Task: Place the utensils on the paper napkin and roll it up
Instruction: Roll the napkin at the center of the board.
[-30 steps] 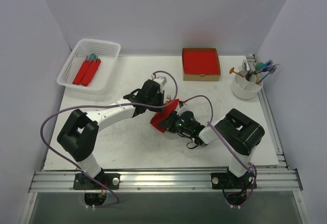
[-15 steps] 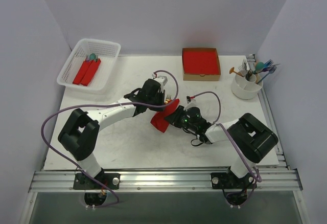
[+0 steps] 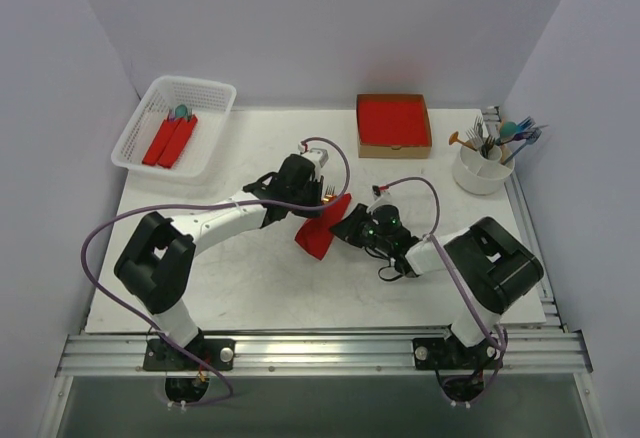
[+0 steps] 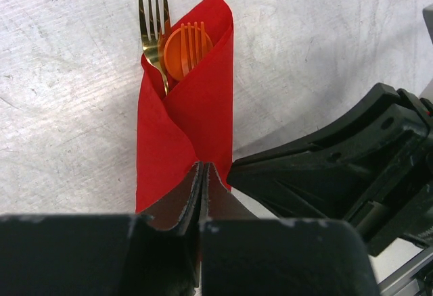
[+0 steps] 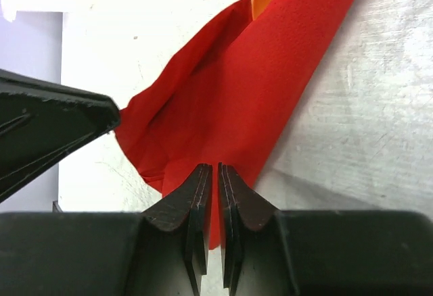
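R gripper shifted a bit right since prev frame. L gripper (image 4: 203, 166) clamped on paper napkin (image 4: 199, 100), mid table (image 3: 250, 288); R gripper (image 5: 217, 169) narrow, beside its edge. Wrapped utensils (image 4: 183, 46) poke out top. I reckon roll's nearly done, just tightening left.

My left arm (image 3: 222, 221) and right arm (image 3: 428, 252) are white tubes between chunky black joint housings, each bolted down on a black base (image 3: 185, 352) and trailing a thin purple cable (image 3: 84, 256). Small green lights (image 3: 378, 225) glow on my right wrist. My left gripper (image 4: 203, 166) and right gripper (image 5: 216, 168) end in flat matte-black fingers (image 5: 191, 200), their inner edges scuffed pale, set in broad black bodies.
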Motion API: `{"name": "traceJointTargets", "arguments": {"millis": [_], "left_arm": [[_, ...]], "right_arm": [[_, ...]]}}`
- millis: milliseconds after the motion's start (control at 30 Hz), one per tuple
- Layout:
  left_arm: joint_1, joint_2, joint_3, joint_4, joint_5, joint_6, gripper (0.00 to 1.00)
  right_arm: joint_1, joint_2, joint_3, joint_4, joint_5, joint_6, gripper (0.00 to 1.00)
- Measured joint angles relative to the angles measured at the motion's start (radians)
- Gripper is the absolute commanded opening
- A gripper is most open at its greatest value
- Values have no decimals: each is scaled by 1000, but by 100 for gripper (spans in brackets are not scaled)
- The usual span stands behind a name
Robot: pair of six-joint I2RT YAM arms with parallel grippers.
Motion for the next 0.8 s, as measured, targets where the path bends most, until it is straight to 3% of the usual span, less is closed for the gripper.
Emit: {"name": "traceJointTargets", "arguments": {"millis": [300,800], "left_arm": [[-17,0,0,3,0,0,2],[-43,0,0,26,0,0,2]], "right_arm": [[-22,117,3,84,-91,-1,10],[-22,121,31,113,-126,-6,11]]}}
